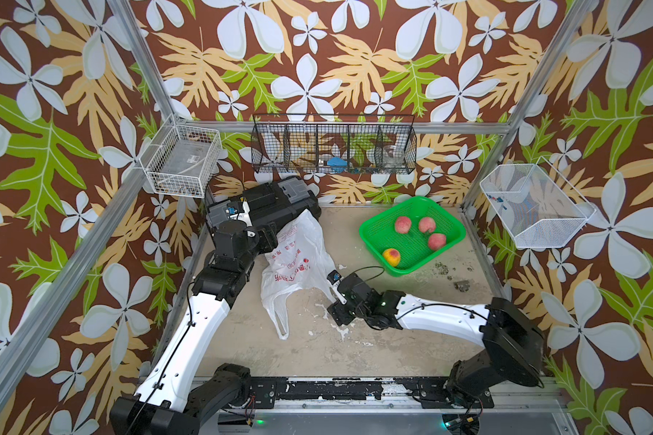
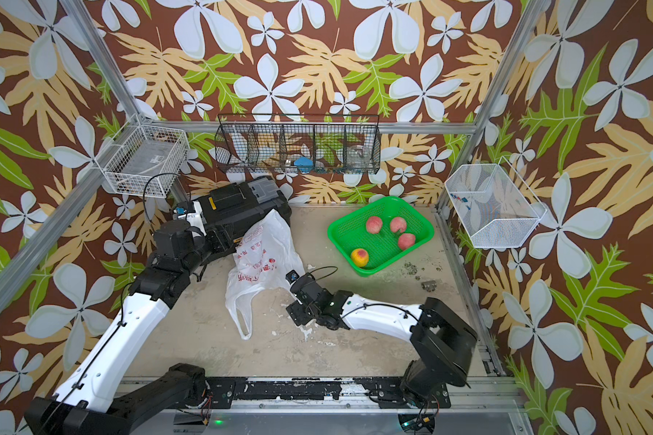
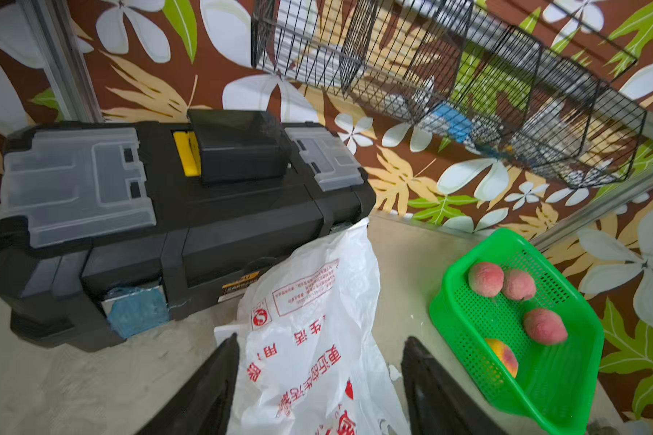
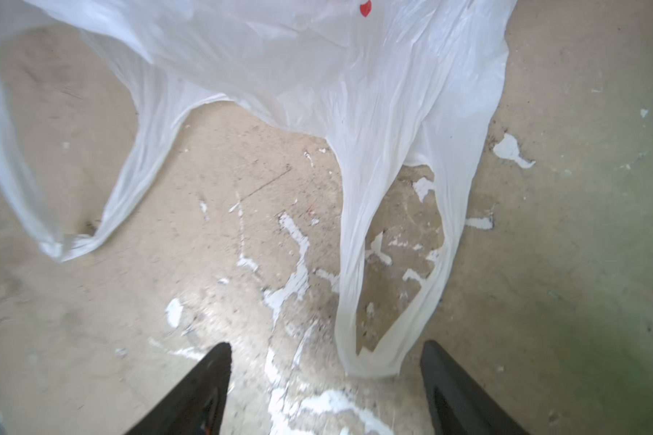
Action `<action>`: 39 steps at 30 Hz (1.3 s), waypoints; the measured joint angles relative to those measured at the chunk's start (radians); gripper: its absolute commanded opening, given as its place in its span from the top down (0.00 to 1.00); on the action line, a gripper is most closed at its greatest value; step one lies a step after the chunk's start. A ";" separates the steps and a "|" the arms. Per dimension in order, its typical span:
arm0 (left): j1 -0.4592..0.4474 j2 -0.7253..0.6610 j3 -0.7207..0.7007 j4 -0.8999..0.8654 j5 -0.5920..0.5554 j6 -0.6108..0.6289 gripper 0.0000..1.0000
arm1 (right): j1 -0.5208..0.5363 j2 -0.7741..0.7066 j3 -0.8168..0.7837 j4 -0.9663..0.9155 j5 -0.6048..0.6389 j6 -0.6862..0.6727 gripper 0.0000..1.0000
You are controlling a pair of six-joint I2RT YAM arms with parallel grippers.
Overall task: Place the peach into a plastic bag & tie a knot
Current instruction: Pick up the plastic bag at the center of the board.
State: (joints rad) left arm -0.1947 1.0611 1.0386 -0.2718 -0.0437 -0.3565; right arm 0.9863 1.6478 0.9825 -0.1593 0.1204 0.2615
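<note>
Four peaches [image 1: 403,225]: I see them all lying in the green basket [image 1: 411,246]. Three are pink-red, and one is yellow-orange at the basket's near corner.
Green basket: it stands on the table [image 1: 393,339] toward the back right, apart from the bag.
Plastic bag [image 1: 298,256]: white with red print, it lies crumpled on the table between my two arms. Its far end rises and leans against the black toolbox [image 1: 272,199].
Handles: one loop [image 1: 279,320] lies flat and open on the table toward the front edge. The other loop [image 4: 374,365] stretches toward my right arm. The two lie separate and untied.
Left fingers [image 3: 219,376]: they stand apart, and the printed film of the bag lies beyond and below them. Neither finger presses on it.
Right fingers [image 4: 204,384]: they stand apart, low over the table. The end of the second loop lies between them, closer to one finger, and is not pinched.
Table surface: beige and worn, with white flakes of chipped coating under my right wrist.
Toolbox: black with clear lid panels, it sits at the back left, partly behind my left arm in both top views.
</note>
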 measured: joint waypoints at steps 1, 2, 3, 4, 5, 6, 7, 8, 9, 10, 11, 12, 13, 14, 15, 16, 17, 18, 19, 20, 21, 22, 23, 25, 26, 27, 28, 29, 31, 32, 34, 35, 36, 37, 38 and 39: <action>0.000 0.000 -0.009 -0.014 0.008 0.000 0.30 | 0.002 0.048 0.031 -0.007 0.013 -0.011 0.32; 0.000 0.001 -0.019 -0.031 0.021 0.000 0.30 | 0.003 0.097 0.062 -0.012 0.019 -0.022 0.36; 0.000 0.002 -0.027 -0.043 0.029 0.000 0.31 | 0.003 0.132 0.083 -0.013 0.027 -0.034 0.38; 0.000 0.002 -0.034 -0.059 0.031 -0.001 0.31 | 0.005 0.170 0.106 -0.018 0.042 -0.037 0.43; 0.000 0.001 -0.038 -0.069 0.035 -0.001 0.32 | 0.005 0.204 0.127 -0.021 0.054 -0.042 0.50; 0.000 0.000 -0.038 -0.077 0.047 -0.002 0.34 | 0.005 0.227 0.142 -0.029 0.068 -0.051 0.58; 0.000 -0.002 -0.037 -0.084 0.053 -0.002 0.36 | 0.004 0.250 0.160 -0.043 0.082 -0.053 0.67; 0.000 -0.005 -0.036 -0.090 0.058 -0.005 0.39 | 0.003 0.266 0.177 -0.057 0.093 -0.051 0.74; 0.000 -0.007 -0.032 -0.099 0.068 -0.005 0.39 | 0.002 0.271 0.192 -0.071 0.095 -0.047 0.81; 0.000 -0.008 -0.027 -0.106 0.077 -0.005 0.39 | 0.001 0.267 0.205 -0.087 0.091 -0.033 0.86; 0.000 -0.009 -0.022 -0.117 0.080 -0.005 0.39 | -0.002 0.255 0.215 -0.097 0.082 -0.022 0.88; 0.000 -0.012 -0.019 -0.128 0.084 -0.009 0.38 | -0.009 0.227 0.220 -0.103 0.048 0.000 0.91; 0.000 -0.018 -0.016 -0.143 0.088 -0.009 0.35 | -0.020 0.187 0.219 -0.106 -0.003 0.025 0.93; 0.000 -0.024 -0.016 -0.154 0.094 -0.009 0.32 | -0.036 0.142 0.214 -0.104 -0.058 0.054 0.94; 0.000 -0.035 -0.016 -0.173 0.097 -0.009 0.29 | -0.062 0.088 0.201 -0.090 -0.128 0.093 0.97; 0.000 -0.044 -0.016 -0.190 0.097 -0.008 0.27 | -0.096 0.032 0.182 -0.067 -0.202 0.140 1.00; 0.000 -0.051 -0.015 -0.205 0.097 -0.008 0.25 | -0.124 -0.010 0.162 -0.047 -0.257 0.183 1.00; 0.000 -0.058 -0.015 -0.223 0.098 -0.008 0.24 | -0.159 -0.058 0.136 -0.027 -0.330 0.235 1.00; 0.000 -0.064 -0.015 -0.241 0.103 -0.005 0.22 | -0.195 -0.105 0.111 -0.013 -0.398 0.288 1.00; 0.000 -0.069 -0.018 -0.254 0.109 -0.003 0.19 | -0.221 -0.138 0.093 -0.005 -0.449 0.330 1.00; 0.000 -0.077 -0.025 -0.267 0.120 0.000 0.12 | -0.249 -0.176 0.076 0.002 -0.509 0.378 1.00; 0.000 -0.088 -0.035 -0.278 0.132 0.002 0.10 | -0.280 -0.212 0.061 0.013 -0.566 0.424 1.00; -0.002 -0.097 -0.044 -0.288 0.141 0.003 0.08 | -0.303 -0.239 0.050 0.025 -0.610 0.464 1.00; -0.013 -0.116 -0.063 -0.305 0.161 0.004 0.01 | -0.349 -0.292 0.034 0.048 -0.684 0.547 1.00; -0.021 -0.122 -0.072 -0.307 0.169 0.007 0.00 | -0.361 -0.309 0.033 0.050 -0.702 0.581 1.00; -0.034 -0.126 -0.083 -0.307 0.174 0.005 0.00 | -0.365 -0.321 0.035 0.053 -0.725 0.607 1.00; -0.058 -0.127 -0.094 -0.308 0.176 -0.003 0.00 | -0.368 -0.333 0.035 0.061 -0.748 0.634 1.00; -0.087 -0.126 -0.105 -0.309 0.178 -0.006 0.00 | -0.372 -0.342 0.034 0.071 -0.772 0.667 1.00; -0.161 -0.123 -0.128 -0.314 0.171 -0.018 0.00 | -0.386 -0.362 0.029 0.103 -0.798 0.741 1.00; -0.192 -0.120 -0.135 -0.318 0.161 -0.030 0.00 | -0.393 -0.369 0.032 0.114 -0.806 0.776 1.00; -0.246 -0.111 -0.145 -0.320 0.145 -0.043 0.00 | -0.399 -0.375 0.051 0.136 -0.811 0.827 1.00; -0.269 -0.106 -0.148 -0.321 0.133 -0.056 0.00 | -0.398 -0.377 0.063 0.148 -0.817 0.846 1.00; -0.295 -0.103 -0.148 -0.323 0.108 -0.064 0.00 | -0.398 -0.378 0.076 0.163 -0.822 0.867 1.00; -0.319 -0.100 -0.145 -0.327 0.092 -0.064 0.00 | -0.398 -0.375 0.091 0.175 -0.828 0.885 1.00; -0.337 -0.096 -0.132 -0.338 0.081 -0.063 0.00 | -0.398 -0.371 0.107 0.183 -0.833 0.893 1.00; -0.352 -0.089 -0.108 -0.349 0.061 -0.058 0.00 | -0.399 -0.364 0.128 0.183 -0.838 0.899 1.00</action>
State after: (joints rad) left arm -0.5472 0.9718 0.9302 -0.6205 0.0174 -0.4145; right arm 0.5873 1.2842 1.1103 0.0242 -0.7177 1.1603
